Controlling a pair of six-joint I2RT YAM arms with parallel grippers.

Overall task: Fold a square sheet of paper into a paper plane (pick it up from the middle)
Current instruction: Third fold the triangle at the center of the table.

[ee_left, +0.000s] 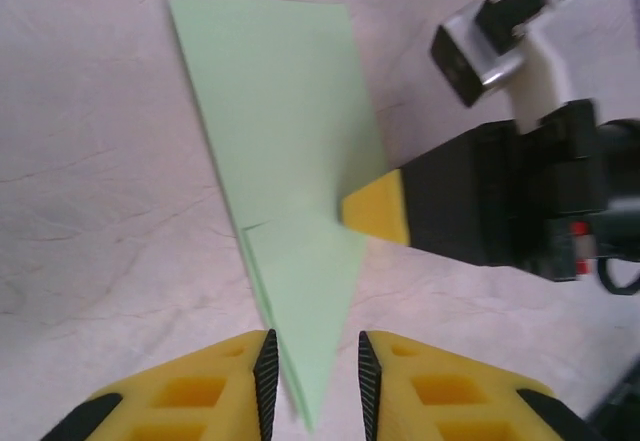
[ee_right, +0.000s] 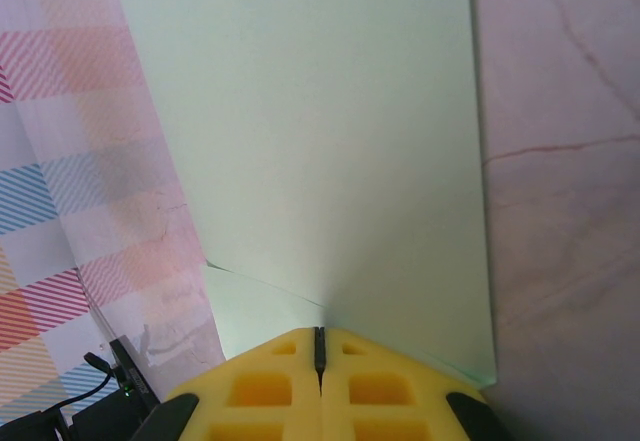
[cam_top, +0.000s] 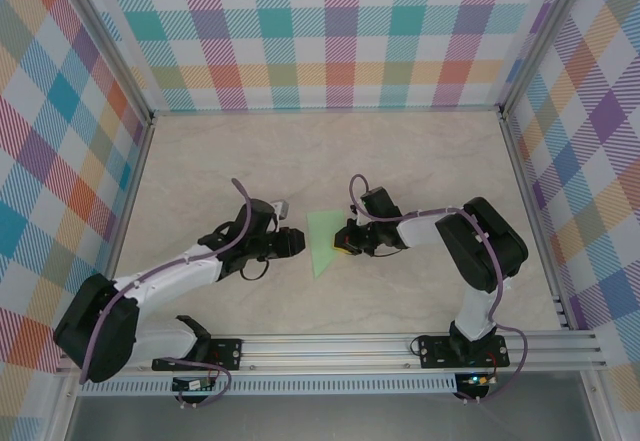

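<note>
Left pincer (ee_left: pixel 312 361), green paper (ee_left: pixel 280 131), right pincer (ee_left: pixel 372 208)

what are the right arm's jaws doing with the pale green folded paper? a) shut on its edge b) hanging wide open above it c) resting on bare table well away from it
a: in the right wrist view the right arm's jaws are pressed together, with the thin pale mint-green folded paper spreading out from between them.
</note>
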